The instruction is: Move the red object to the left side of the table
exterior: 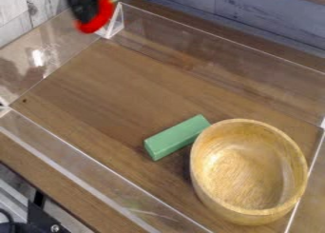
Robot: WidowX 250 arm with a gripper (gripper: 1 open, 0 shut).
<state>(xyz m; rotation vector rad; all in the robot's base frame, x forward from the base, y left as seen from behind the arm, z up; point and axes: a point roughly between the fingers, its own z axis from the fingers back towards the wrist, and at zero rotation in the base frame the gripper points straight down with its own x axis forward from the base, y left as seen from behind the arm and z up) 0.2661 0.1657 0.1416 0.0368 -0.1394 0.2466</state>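
Note:
The red object (pixel 91 24) hangs at the top left of the camera view, above the far left part of the wood-grain table (pixel 152 94). My gripper (pixel 89 12) is shut on it from above, its dark fingers blurred and partly cut off by the frame's top edge. The toy's green top is mostly hidden by the fingers.
A green rectangular block (pixel 176 137) lies right of centre, touching or nearly touching a large wooden bowl (pixel 249 170) at the near right. Low clear acrylic walls (pixel 76 170) ring the tabletop, with a clear corner bracket (pixel 112 26) just right of the gripper.

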